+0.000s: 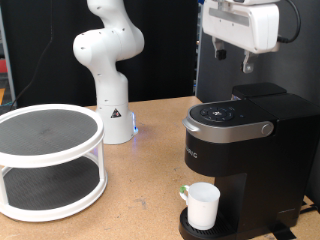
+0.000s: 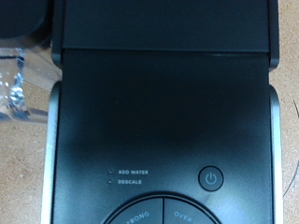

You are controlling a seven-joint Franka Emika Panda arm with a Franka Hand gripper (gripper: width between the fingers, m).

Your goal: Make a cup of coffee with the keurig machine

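Note:
The keurig machine stands at the exterior view's right, matte black with silver-grey lid trim and a round control panel on top. The cup, a plain white mug, sits on the machine's drip tray under the spout. My gripper hangs in the air above the back of the machine, touching nothing; its two dark fingers look apart and empty. The wrist view looks straight down on the machine's top, showing the power button and the "add water" and "descale" labels. No fingers show in the wrist view.
A white two-tier round rack stands at the exterior view's left. A white robot arm base stands behind it on the wooden table. A clear water tank with a black lid stands beside the machine in the wrist view.

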